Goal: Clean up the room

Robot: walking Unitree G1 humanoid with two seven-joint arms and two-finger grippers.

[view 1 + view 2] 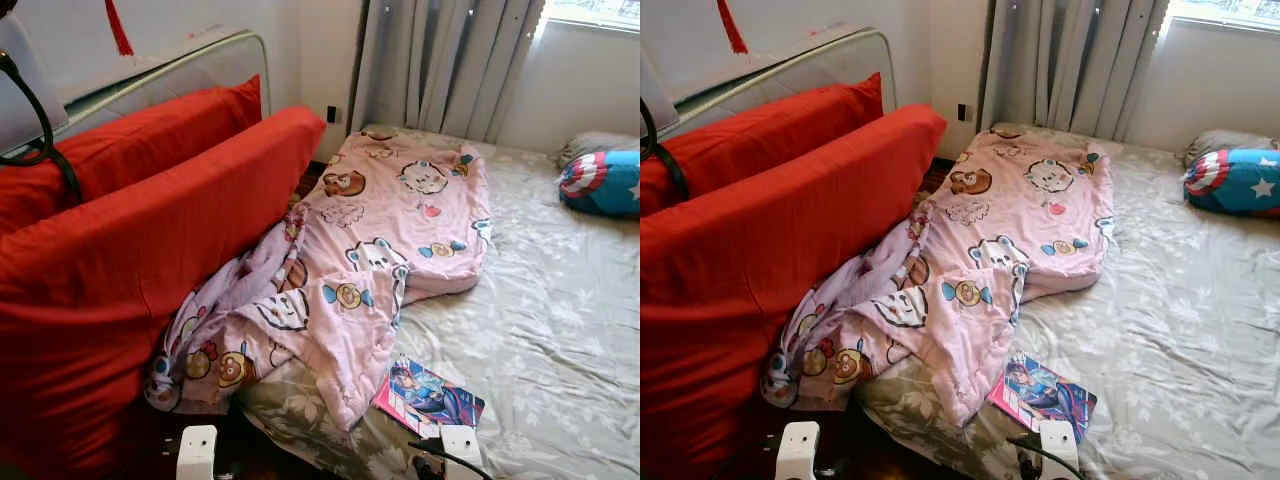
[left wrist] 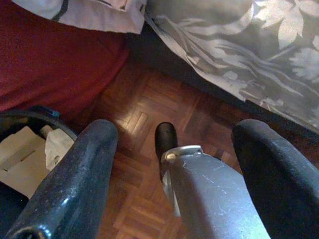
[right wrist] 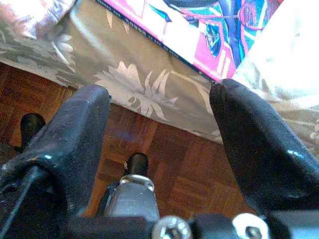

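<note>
Bed point(image 1: 560, 330) with floral grey sheet stands directly ahead. A pink cartoon-print blanket point(image 1: 380, 230) lies crumpled along its left side, one end spilling off the edge toward the floor against two large red cushions point(image 1: 130, 250) propped upright beside the bed. A magazine point(image 1: 428, 396) rests flat on the sheet at the near edge, just beside the blanket's lower corner. A blue, red and white star pillow point(image 1: 603, 182) sits at the far side under the window.

Left gripper point(image 2: 174, 164) hangs low over the parquet floor point(image 2: 144, 129), fingers apart, holding nothing; a bin point(image 2: 25, 149) with paper lies near it. Right gripper point(image 3: 159, 144) is also low, fingers apart and empty, aimed at the bed edge below the magazine.

Judgement: no item is yet engaged; the magazine is the nearest pick
</note>
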